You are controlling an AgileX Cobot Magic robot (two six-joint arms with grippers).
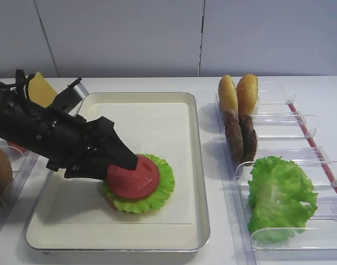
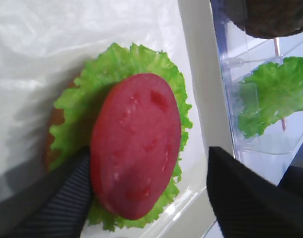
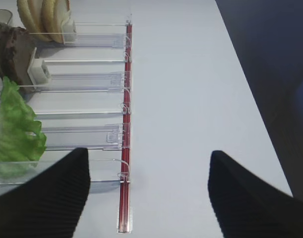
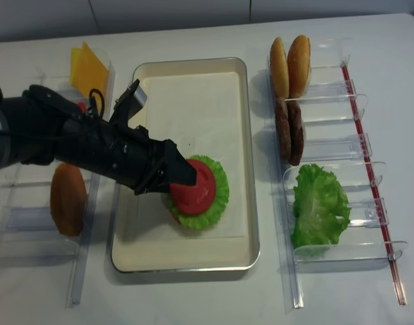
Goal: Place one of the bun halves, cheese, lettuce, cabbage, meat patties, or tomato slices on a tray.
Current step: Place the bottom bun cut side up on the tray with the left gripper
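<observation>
A red tomato slice (image 2: 136, 144) lies tilted on a round lettuce leaf (image 2: 121, 64) on the cream tray (image 1: 196, 165). A tan bun half (image 2: 54, 124) peeks out from under the leaf. My left gripper (image 2: 149, 152) stands open around the slice. Its left finger (image 2: 67, 198) is against the slice's edge and the right finger (image 2: 250, 198) is well apart from it. From above, the left gripper (image 4: 183, 172) reaches in from the left over the tomato slice (image 4: 193, 189). My right gripper (image 3: 149, 158) is open and empty over bare table, right of the rack.
The clear rack right of the tray holds two bun halves (image 4: 290, 64), two meat patties (image 4: 290, 132) and a lettuce bunch (image 4: 318, 206). On the left are yellow cheese (image 4: 88, 68) and another bun half (image 4: 68, 198) in a rack.
</observation>
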